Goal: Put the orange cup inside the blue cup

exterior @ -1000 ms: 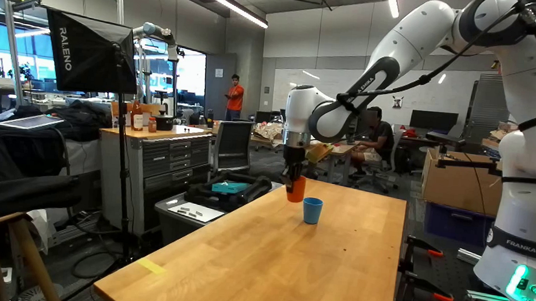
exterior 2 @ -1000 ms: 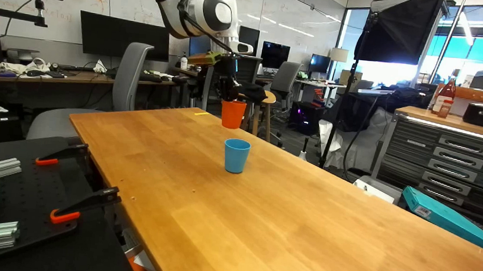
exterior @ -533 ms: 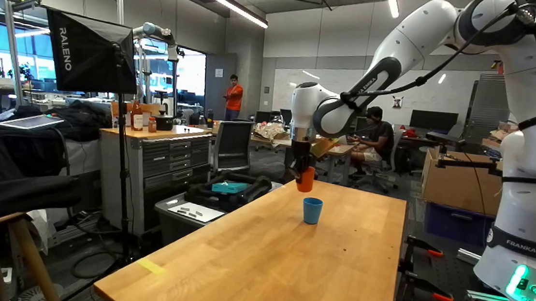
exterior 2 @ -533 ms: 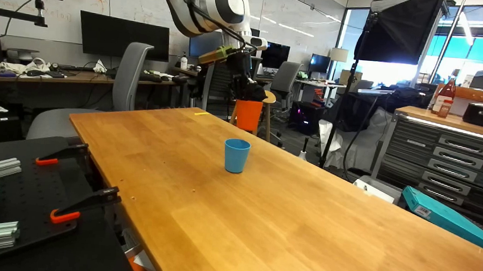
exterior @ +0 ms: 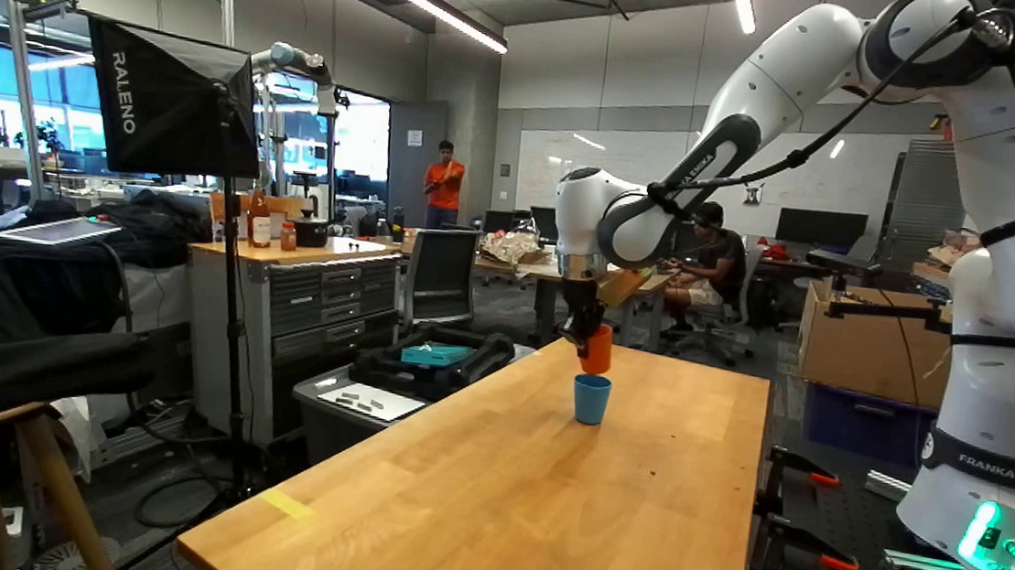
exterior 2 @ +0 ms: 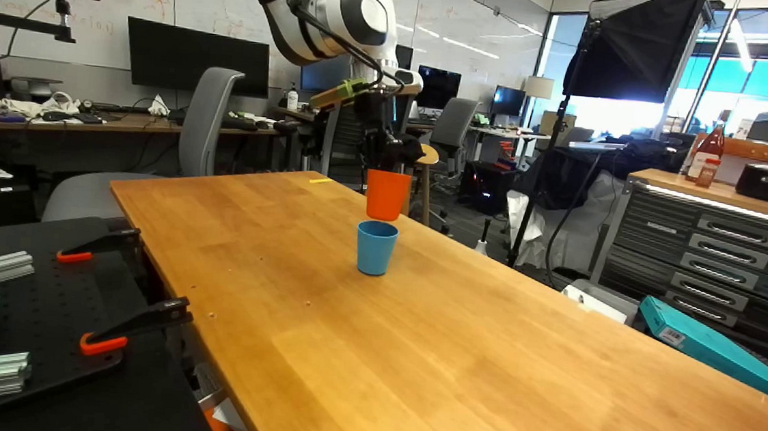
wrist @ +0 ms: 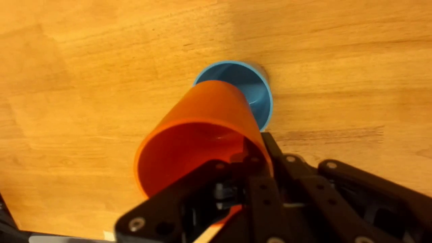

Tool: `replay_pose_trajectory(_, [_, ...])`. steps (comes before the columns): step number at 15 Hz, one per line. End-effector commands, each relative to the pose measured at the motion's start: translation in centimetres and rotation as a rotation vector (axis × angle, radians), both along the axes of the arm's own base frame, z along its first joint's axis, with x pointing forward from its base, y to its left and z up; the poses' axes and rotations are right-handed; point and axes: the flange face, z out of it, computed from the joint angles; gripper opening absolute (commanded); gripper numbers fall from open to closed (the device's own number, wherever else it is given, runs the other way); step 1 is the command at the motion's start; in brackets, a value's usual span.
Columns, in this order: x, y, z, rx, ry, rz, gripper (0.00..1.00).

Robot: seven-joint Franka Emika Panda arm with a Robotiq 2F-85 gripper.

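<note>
Orange cup (exterior 2: pixel 387 196), pinched at one side by the gripper (wrist: pixel 260 150), should be centred over the blue cup (exterior 2: pixel 375 250) before lowering straight in.

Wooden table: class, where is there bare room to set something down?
Free: table from the blue cup to the yellow tape, and toward the edge facing the teal box. Crowded: above that cup, where the end effector holds the orange cup.

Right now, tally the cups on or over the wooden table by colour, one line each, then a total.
1 orange cup, held by the gripper over the wooden table
1 blue cup, standing upright on the table
Total: 2 cups
</note>
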Motion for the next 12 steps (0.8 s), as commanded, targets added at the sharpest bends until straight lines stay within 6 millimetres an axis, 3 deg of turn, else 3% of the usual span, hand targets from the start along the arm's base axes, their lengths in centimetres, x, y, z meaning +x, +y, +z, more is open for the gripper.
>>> replay_pose_trajectory(1, [-0.61, 0.22, -0.23, -0.005, 0.006, -0.01, 0.01])
replay_pose_trajectory(4, [-0.77, 0.26, -0.8, -0.001, 0.013, -0.009, 0.02])
replay_pose_trajectory(5, [-0.8, 0.26, -0.94, -0.004, 0.017, -0.012, 0.31])
replay_pose_trajectory(6, [-0.84, 0.26, -1.01, -0.003, 0.019, -0.008, 0.31])
replay_pose_trajectory(12, [-0.56, 0.72, -0.43, 0.006, 0.005, -0.003, 0.75])
